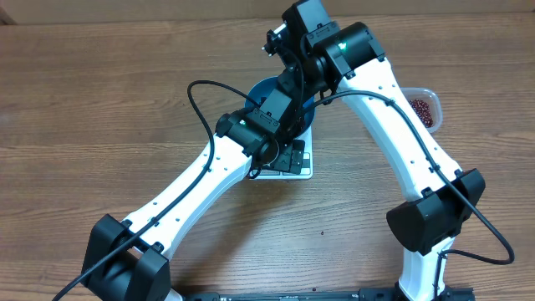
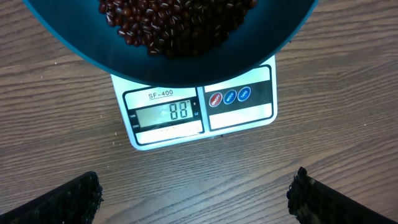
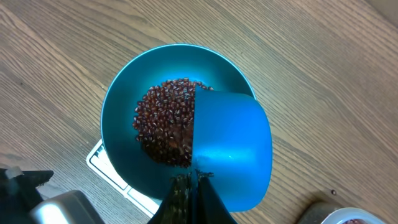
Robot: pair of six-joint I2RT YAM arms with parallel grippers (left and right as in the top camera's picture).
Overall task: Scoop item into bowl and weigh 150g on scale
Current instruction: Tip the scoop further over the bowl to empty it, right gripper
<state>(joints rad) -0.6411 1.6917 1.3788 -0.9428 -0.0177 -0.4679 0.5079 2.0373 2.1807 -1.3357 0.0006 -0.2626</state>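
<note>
Saw small red-brown beans (image 3: 165, 121) heaped in the blue bowl (image 3: 118, 106), set on the white scale (image 2: 239, 115). Found right gripper (image 3: 189, 186) clamped on the handle of the blue scoop (image 3: 233, 149) above the bowl; left gripper (image 2: 196, 196), jaws apart, empty. Judged beans loose, light, spill-prone: best lifted by scoop, not pinched

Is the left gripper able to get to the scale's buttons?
Probably yes. The left gripper hangs open facing the scale, the buttons peek out past the bowl rim, and only table lies between.
</note>
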